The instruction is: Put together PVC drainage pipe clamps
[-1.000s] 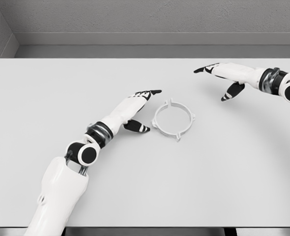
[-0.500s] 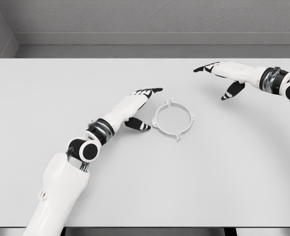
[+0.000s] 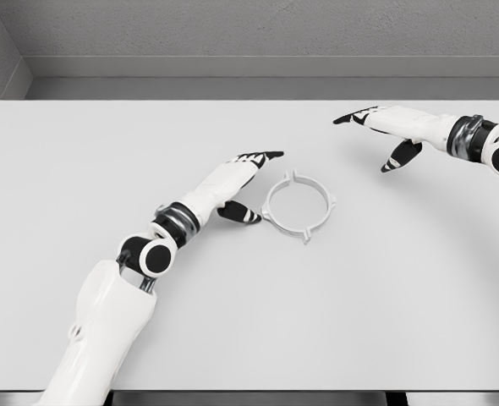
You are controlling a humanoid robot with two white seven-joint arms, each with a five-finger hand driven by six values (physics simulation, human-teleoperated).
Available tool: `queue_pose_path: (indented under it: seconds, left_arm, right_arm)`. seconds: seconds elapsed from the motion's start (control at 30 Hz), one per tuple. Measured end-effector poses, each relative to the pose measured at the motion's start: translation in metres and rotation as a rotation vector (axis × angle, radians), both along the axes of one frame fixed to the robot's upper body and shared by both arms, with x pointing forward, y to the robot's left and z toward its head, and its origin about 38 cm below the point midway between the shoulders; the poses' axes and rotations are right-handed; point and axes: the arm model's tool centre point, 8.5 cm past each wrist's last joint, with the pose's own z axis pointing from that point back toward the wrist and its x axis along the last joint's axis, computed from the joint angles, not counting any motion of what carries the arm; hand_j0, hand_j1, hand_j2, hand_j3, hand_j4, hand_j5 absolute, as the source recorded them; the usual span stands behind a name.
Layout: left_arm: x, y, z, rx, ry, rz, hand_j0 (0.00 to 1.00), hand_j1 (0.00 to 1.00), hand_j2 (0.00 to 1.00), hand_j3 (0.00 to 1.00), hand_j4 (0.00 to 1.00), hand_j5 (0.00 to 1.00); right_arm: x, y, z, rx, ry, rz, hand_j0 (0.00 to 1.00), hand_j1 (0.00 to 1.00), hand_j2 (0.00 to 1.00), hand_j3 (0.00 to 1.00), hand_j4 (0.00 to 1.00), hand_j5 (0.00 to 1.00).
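Closest to me, my left arm comes up from the bottom edge, its shoulder cut off by the frame, and reaches across the white table toward the middle. The left hand lies low over the surface with its fingers stretched out flat and the thumb splayed to the side, gripping nothing. I cannot tell whether the palm actually rests on the tabletop or hangs just above it.

Just beside that thumb, to its right, sits the pipe clamp, a thin white ring lying flat on the table with small tabs sticking out around its rim. The thumb tip is close to the ring's near-left edge, and I see no table between them, so they look to be touching. The ring is pale against the pale surface and its fine detail is hard to read.

Farther back and to the right, my right arm enters from the frame's edge, most of it out of sight. The right hand is spread loose, fingers pointing left, thumb hanging down, holding nothing, well apart from the clamp.

Beyond the table's far edge runs a grey wall.
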Motion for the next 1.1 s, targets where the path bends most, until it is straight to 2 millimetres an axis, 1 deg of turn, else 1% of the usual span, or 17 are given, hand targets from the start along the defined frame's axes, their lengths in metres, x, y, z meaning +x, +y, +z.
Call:
queue_pose_path:
  seconds: [0.33,0.63,0.87,1.1]
  left_arm:
    - [0.0053,-0.0019,0.0049,0.007,-0.011,-0.005,1.00,1.00,1.00,1.00,1.00,1.00]
    - [0.0050,-0.0036,0.0008,0.013,0.000,-0.010,1.00,1.00,1.00,1.00,1.00,1.00]
    - [0.0071,-0.0058,0.0036,0.017,-0.007,-0.015,1.00,1.00,1.00,1.00,1.00,1.00]
    - [0.0077,-0.0074,0.0015,0.024,-0.001,-0.020,1.00,1.00,1.00,1.00,1.00,1.00]
  right_arm:
    - [0.0000,-0.0001,0.0003,0.001,-0.001,0.000,1.00,1.00,1.00,1.00,1.00,1.00]
    - [-0.0001,0.0004,0.0001,0.000,0.000,0.001,1.00,1.00,1.00,1.00,1.00,1.00]
    - [-0.0001,0.0004,0.0002,0.000,0.000,0.001,1.00,1.00,1.00,1.00,1.00,1.00]
    - [-0.0008,0.0007,-0.0015,0.000,0.003,0.003,1.00,1.00,1.00,1.00,1.00,1.00]
